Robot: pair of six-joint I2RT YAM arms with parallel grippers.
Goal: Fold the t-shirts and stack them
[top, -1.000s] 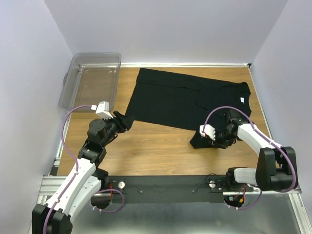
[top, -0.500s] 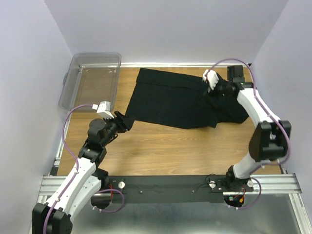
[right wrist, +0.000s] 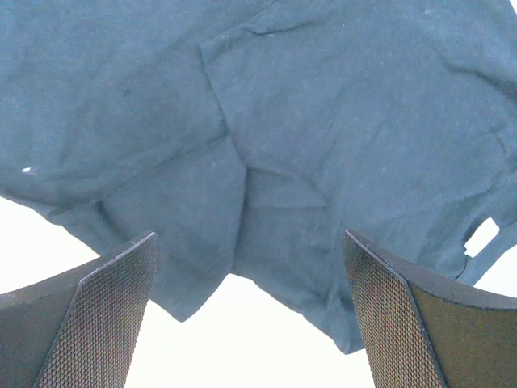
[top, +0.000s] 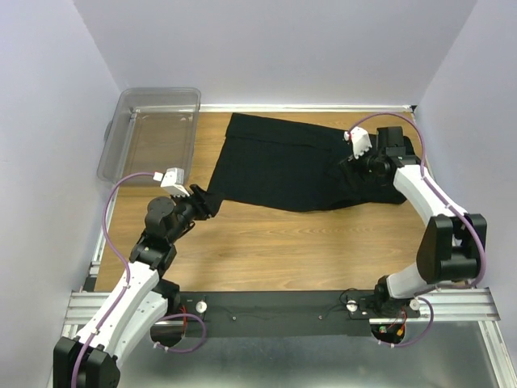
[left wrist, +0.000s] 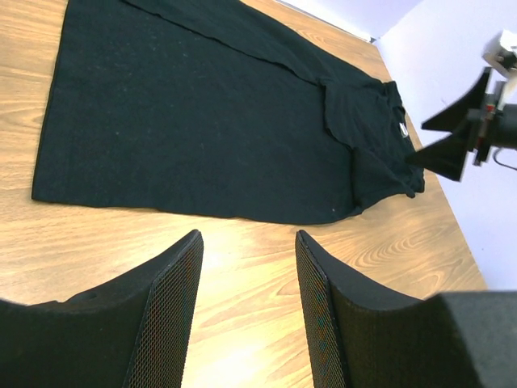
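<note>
Shirt (top: 291, 166) spread on counter (top: 266, 242) right of bin (top: 153, 129): soft, light, limp, likely to bunch, so pinch at hem corners; left end effector (left wrist: 249, 242) half open, empty; right end effector (right wrist: 249, 236) wide open, empty, above collar end.

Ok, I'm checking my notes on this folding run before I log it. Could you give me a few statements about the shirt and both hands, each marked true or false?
1. The black t-shirt lies spread on the wooden table. True.
2. The right hand is clamped on the shirt. False: its fingers stand wide apart over the cloth and hold nothing.
3. The left hand grips a shirt corner. False: its fingers are apart with only bare wood between them, and the shirt's edge lies just beyond.
4. The clear plastic bin sits at the table's far left corner, apart from the shirt. True.
</note>
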